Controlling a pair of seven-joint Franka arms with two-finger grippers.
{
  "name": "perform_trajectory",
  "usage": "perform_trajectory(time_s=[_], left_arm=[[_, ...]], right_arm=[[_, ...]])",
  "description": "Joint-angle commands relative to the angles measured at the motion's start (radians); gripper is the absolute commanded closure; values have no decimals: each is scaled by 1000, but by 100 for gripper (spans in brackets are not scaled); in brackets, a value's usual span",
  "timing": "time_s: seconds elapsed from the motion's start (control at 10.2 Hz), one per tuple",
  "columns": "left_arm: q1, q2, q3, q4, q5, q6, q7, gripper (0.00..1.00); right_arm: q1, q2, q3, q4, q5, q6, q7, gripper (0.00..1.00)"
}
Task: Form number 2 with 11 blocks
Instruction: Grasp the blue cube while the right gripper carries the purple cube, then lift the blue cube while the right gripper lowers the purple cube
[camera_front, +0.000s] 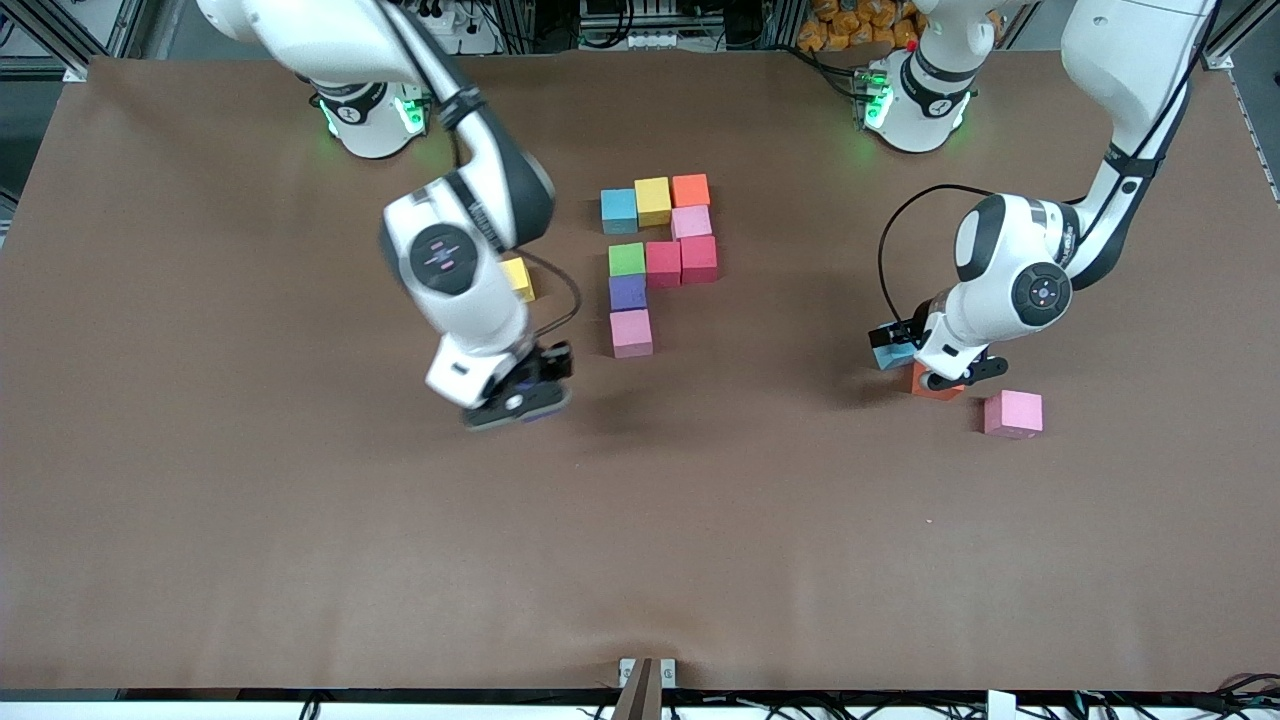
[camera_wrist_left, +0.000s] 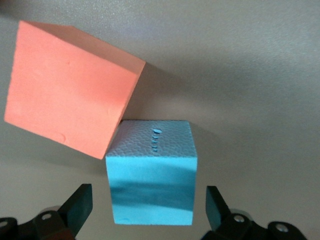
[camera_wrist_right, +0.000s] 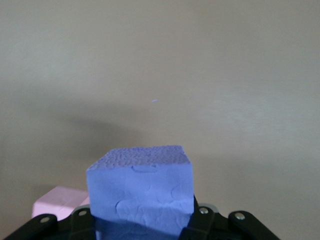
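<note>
On the table stands a partial number 2 of touching blocks: blue, yellow, orange, pink, two red, green, purple and pink. My right gripper is shut on a purple block, in the air beside the digit's lower pink block. My left gripper is open, its fingers on either side of a blue block without touching it. An orange-red block touches that blue block's corner.
A loose pink block lies nearer the front camera, toward the left arm's end of the table. A yellow block shows partly from under the right arm. Brown table stretches bare toward the front camera.
</note>
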Motion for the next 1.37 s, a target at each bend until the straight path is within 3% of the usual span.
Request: perform_trajectory(time_s=[0.0, 0.2, 0.49, 0.69, 0.79, 0.98, 1.28], left_arm=[[9, 15, -4, 7, 33, 9, 5, 0], [12, 23, -4, 10, 33, 9, 5, 0], [12, 31, -4, 17, 59, 9, 21, 34], [12, 21, -5, 23, 82, 6, 30, 74], [7, 9, -7, 30, 82, 0, 13, 81], [-10, -43, -48, 73, 70, -52, -62, 84], [-10, -49, -123, 237, 67, -239, -186, 84]], right_arm=[[72, -34, -8, -33, -24, 11, -73, 44], [98, -25, 8, -33, -21, 50, -148, 44], [121, -10, 47, -34, -19, 58, -314, 45], [150, 13, 50, -34, -21, 57, -417, 45], [163, 33, 50, -31, -21, 57, -481, 45], [189, 59, 50, -21, -21, 60, -512, 45], [198, 109, 51, 41, -25, 66, -569, 45]])
